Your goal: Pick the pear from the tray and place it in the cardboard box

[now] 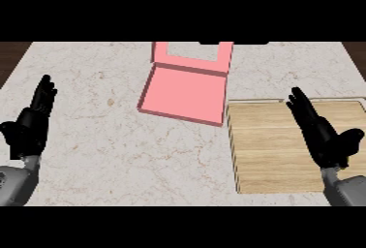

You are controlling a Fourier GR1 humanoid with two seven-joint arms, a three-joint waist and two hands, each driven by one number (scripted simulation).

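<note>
Marble table (107,145) holds an open pink box (186,94) beside a wooden tray (271,160). No pear is visible. Over the tray hovers the right hand (322,138), fingers straight and holding nothing; the left hand (30,128) rests open at the left edge. Grasping seems not yet begun; the next move calls for finding the pear.

Wide bare counter (121,145) lies open left of the pink box (184,97), which sits just beside the wooden tray (271,150).

No text, number or sign can be read anywhere. The pink box (182,97), the wooden tray (275,157) and the marble counter (107,145) carry no label.
</note>
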